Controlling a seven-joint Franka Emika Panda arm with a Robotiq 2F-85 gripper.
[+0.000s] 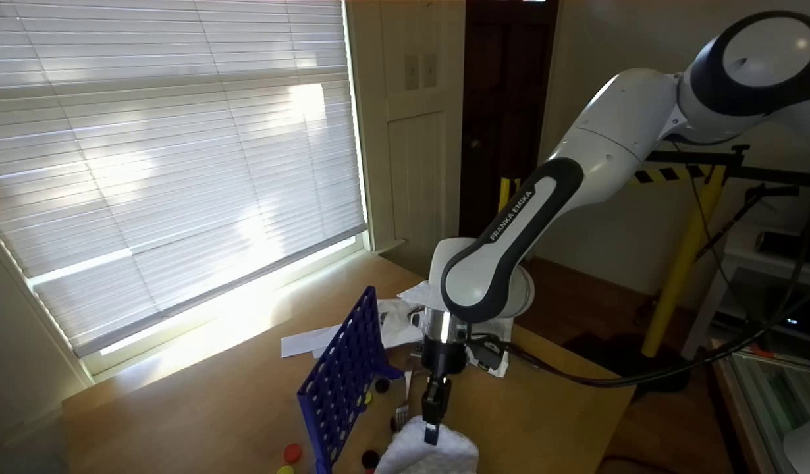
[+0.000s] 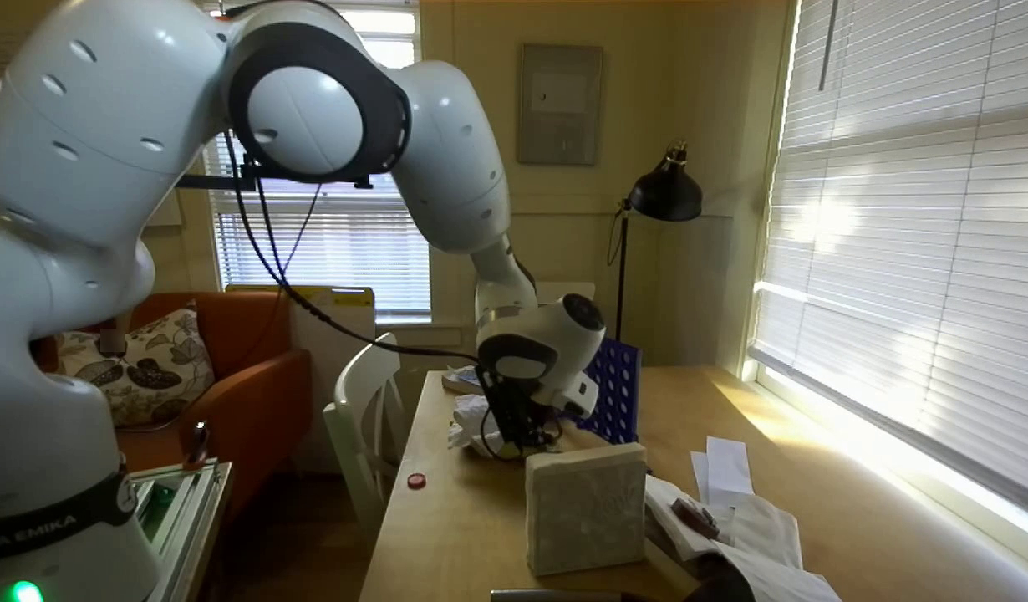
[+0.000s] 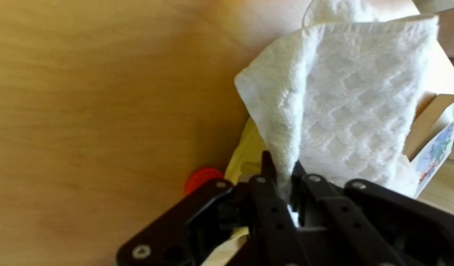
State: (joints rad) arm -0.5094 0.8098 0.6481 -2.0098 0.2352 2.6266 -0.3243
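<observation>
White towel (image 3: 360, 99) near the blue grid (image 1: 342, 378), a fold of it pinched in my end effector (image 3: 283, 173), a red disc (image 1: 292, 453) on the grid's opposite side, a fork (image 1: 403, 413) near the grid.

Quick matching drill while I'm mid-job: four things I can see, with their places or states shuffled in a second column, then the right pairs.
Things
1. white cloth
2. blue rack
3. black lampshade
4. orange armchair

Places or states
A. carried on a thin pole
B. has a patterned cushion on it
C. pinched in the gripper
D. standing upright on the table

Right pairs: 1-C; 2-D; 3-A; 4-B
</observation>
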